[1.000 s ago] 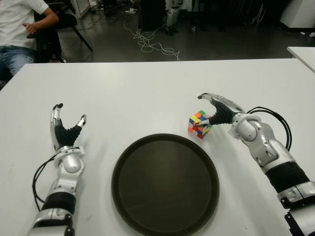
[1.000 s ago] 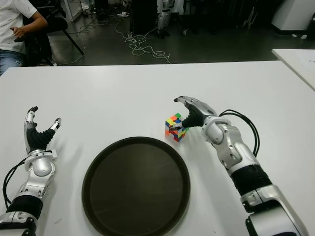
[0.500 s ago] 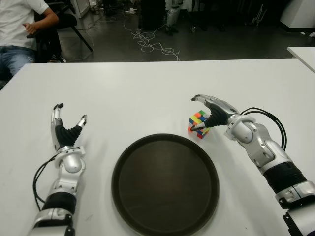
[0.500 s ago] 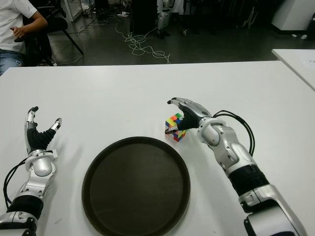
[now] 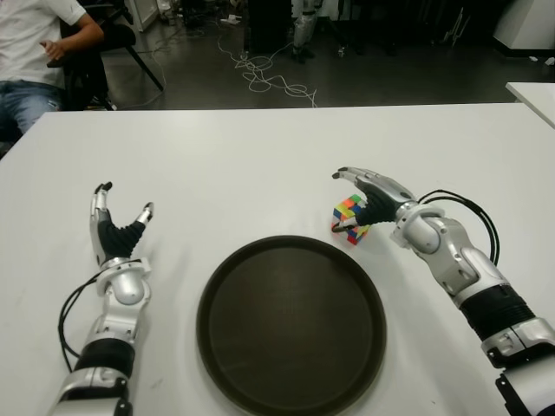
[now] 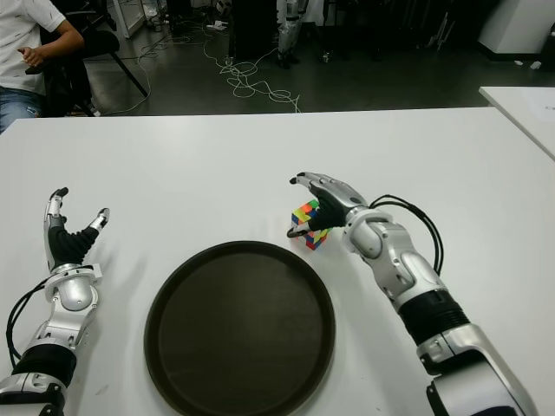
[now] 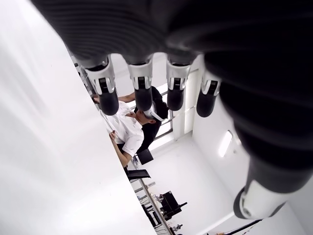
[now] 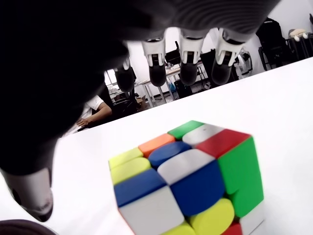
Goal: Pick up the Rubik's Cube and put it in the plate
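White table (image 5: 260, 147), cube not in the plate.
Eye views: Rubik's Cube (image 5: 350, 218) sits on the table just beyond the far-right rim of the dark round plate (image 5: 290, 322), with the right hand (image 5: 371, 198) arched over it, fingers spread and not closed on it. Left hand (image 5: 117, 232) shows left of the plate, fingers up and relaxed, holding nothing. Beyond the table edge: dark floor, loose cables (image 5: 260, 69), a seated person (image 5: 35, 52) at far left.
Left wrist view: left fingers (image 7: 142, 85) extended, nothing in the palm; the person shows in the background.
Right wrist view: cube fills the frame below the right fingertips (image 8: 188, 61), which hang above it with a gap; thumb off to one side, no contact visible.
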Available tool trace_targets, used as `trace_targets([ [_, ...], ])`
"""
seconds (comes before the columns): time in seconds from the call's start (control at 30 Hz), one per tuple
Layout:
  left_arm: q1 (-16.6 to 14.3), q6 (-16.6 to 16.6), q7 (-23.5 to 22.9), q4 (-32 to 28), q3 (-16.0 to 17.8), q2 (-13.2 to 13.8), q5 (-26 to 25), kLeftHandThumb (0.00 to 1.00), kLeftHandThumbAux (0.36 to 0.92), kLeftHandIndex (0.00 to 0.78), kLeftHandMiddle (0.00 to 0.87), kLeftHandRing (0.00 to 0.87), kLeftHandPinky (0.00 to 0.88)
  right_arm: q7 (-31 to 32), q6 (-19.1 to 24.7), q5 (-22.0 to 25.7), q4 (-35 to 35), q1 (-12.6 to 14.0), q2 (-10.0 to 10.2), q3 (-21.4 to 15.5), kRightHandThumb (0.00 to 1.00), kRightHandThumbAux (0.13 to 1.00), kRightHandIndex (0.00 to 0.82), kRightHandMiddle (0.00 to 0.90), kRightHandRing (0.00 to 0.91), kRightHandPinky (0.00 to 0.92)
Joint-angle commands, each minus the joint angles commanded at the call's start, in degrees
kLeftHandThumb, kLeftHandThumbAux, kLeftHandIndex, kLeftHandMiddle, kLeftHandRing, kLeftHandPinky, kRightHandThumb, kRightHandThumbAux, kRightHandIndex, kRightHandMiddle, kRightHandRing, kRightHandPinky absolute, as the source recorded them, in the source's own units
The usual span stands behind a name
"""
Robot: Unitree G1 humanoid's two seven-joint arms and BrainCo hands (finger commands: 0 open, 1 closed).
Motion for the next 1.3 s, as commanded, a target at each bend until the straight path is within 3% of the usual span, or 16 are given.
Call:
trace_targets([
  [0.37,0.2,-0.1,-0.8,-0.4,0.1,-0.2,-0.4,0.000,0.668,0.001,0.000,0.000,0.013,1.2,2.5,0.0,-1.9,0.9,0.6,-0.2,0.000,0.606,0.000,0.000,0.000,0.008],
  [0.87,0.1,0.1,-0.7,-0.2,0.2,0.0,-0.5,0.000,0.714,0.008,0.000,0.000,0.000,0.5,2.3,-0.4,-1.2,1.5,0.6,0.1,0.000,0.614,0.000,0.001,0.002,0.002],
  [1.3,0.0,0.0,-1.1,0.3,0.0,0.4,-0.3,0.000,0.705,0.003,0.000,0.000,0.011,1.8,4.8,-1.1,-2.3,2.1,0.2,0.4,0.000,0.627,0.000,0.000,0.000,0.007],
])
